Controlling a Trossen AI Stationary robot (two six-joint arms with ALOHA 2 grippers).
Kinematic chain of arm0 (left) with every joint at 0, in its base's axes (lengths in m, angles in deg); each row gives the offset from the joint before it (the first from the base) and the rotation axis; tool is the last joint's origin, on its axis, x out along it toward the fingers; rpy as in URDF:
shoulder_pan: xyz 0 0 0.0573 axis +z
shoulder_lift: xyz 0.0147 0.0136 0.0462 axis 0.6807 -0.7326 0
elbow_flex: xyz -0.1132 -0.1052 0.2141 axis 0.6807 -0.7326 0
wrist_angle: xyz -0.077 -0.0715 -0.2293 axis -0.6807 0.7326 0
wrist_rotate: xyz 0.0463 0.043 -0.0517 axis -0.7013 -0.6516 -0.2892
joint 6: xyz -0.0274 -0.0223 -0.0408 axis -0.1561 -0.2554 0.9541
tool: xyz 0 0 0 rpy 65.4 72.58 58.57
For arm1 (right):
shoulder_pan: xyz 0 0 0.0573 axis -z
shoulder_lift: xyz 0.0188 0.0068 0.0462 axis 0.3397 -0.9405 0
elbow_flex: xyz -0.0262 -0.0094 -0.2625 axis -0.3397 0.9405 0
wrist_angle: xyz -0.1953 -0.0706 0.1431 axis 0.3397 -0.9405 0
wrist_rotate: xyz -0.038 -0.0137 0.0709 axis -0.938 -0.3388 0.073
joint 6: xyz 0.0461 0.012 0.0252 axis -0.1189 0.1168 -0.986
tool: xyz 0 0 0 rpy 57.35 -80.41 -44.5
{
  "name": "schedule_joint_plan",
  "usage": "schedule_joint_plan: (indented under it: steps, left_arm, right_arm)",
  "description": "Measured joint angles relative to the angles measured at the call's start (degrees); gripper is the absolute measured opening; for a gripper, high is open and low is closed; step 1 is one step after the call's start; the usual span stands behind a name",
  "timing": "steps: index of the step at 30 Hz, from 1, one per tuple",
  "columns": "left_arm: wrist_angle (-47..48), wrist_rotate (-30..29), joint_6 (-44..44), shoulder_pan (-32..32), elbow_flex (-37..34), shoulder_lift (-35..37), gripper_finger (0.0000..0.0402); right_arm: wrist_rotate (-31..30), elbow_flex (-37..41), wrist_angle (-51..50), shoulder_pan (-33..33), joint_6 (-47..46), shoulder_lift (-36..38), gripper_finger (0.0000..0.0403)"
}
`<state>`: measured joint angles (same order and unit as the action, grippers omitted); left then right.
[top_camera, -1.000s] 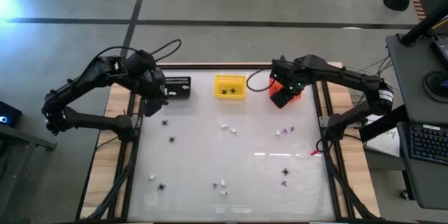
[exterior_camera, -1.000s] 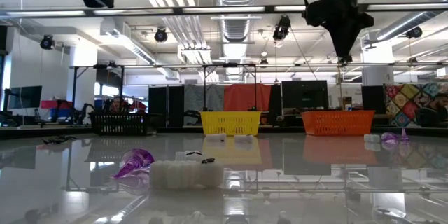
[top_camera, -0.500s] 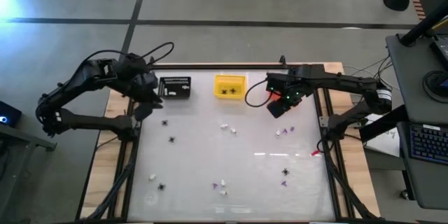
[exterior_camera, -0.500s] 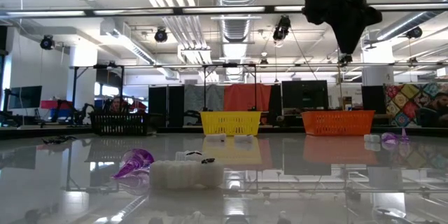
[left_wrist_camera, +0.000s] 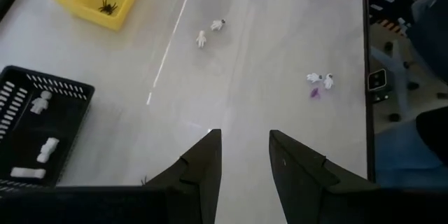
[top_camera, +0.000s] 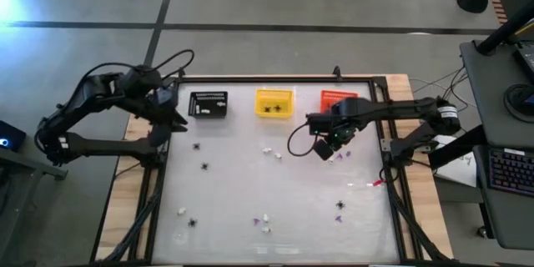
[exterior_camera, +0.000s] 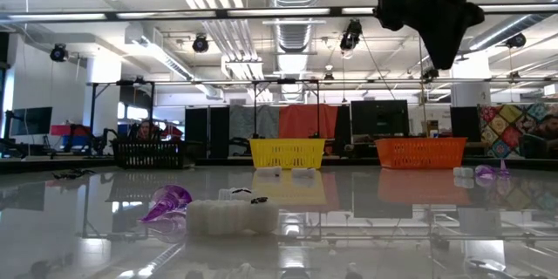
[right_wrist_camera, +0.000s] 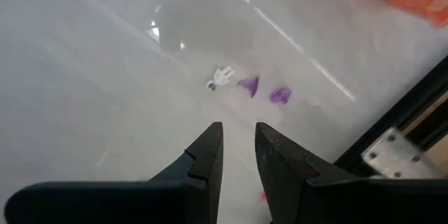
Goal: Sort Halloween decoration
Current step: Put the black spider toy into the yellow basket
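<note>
The Halloween decoration lies scattered on the white table: white bits (top_camera: 269,151), black spiders (top_camera: 205,166) and purple bits (top_camera: 340,218). At the far edge stand a black basket (top_camera: 209,104) holding white bits (left_wrist_camera: 43,149), a yellow basket (top_camera: 274,103) holding two spiders (left_wrist_camera: 106,5), and an orange basket (top_camera: 338,98). My right gripper (top_camera: 325,146) hangs open over the table, pointing down, just short of a white bit (right_wrist_camera: 220,77) and two purple bits (right_wrist_camera: 248,84). My left gripper (top_camera: 175,123) is open at the table's left edge, beside the black basket, with nothing between its fingers (left_wrist_camera: 203,161).
A dark metal frame (top_camera: 388,146) rims the table, and its right rail shows close by in the right wrist view. More trinkets lie near the front edge, among them a white and purple cluster (exterior_camera: 218,214). Bare table lies between the groups.
My right gripper has swung from above the orange basket toward the table's near side and middle, and now hangs over the white and purple bits. My left gripper has drawn back from the black basket toward the table's left edge. Neither has opened or shut.
</note>
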<state>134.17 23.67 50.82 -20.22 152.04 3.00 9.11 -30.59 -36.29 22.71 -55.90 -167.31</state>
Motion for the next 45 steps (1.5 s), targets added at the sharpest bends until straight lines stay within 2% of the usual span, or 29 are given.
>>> schedule_joint_plan:
  steps: [3, 8, 35, 45]
  left_arm:
    - [0.0, 0.0, -0.4, 0.0, 0.0, 0.3, 0.0103]
    - [0.0, 0.0, -1.4, 0.0, 0.0, 0.6, 0.0103]
    - [0.0, -0.5, 0.1, 0.0, 0.0, 0.9, 0.0103]
    - [0.0, -0.5, 0.3, 0.0, 0.0, 0.9, 0.0103]
  right_arm:
    - [2.6, 0.0, 0.1, -0.2, -3.9, 0.0, 0.0077]
    - [6.0, 0.0, 0.2, -0.1, -4.9, 0.1, 0.0077]
    - [5.8, 0.0, 3.6, -0.1, -4.3, -0.1, 0.0077]
    - [6.4, 0.0, 3.4, -0.1, -7.5, -0.1, 0.0077]
